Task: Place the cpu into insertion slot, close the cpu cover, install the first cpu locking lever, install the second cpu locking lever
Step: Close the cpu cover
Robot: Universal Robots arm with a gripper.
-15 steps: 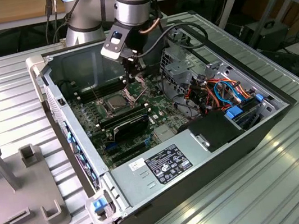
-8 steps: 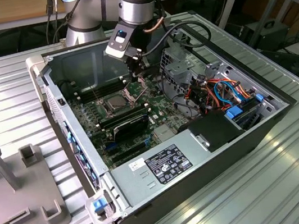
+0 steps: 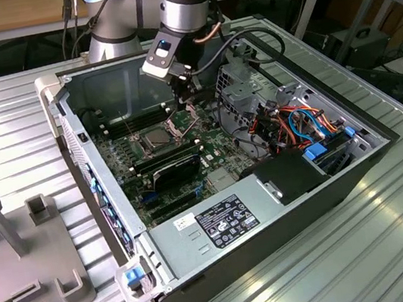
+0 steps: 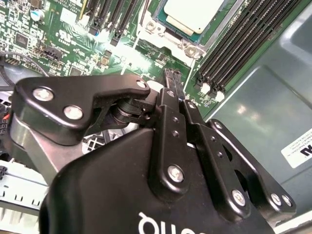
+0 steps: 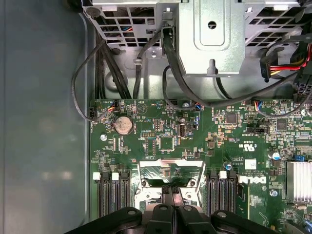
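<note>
Nearest in the exterior view: ribbed metal tabletop (image 3: 400,242), with a grey fixture block (image 3: 19,256) at the exterior view's left. Next, an open computer case (image 3: 277,239), its power supply (image 3: 200,235) at the near end. Further in, on the green motherboard (image 3: 212,145): the cpu (image 3: 155,137), silvery face up, seated in the insertion slot (image 4: 161,30) between banks of memory slots (image 4: 243,44). Just beyond and above, the pincer (image 3: 187,98), closed up, fingertips (image 5: 167,200) pressed together with nothing seen between. Just past them in the first wrist view, the cpu cover (image 5: 170,163); flat or raised, cannot tell. Farthest, a wooden workbench (image 3: 11,16).
</note>
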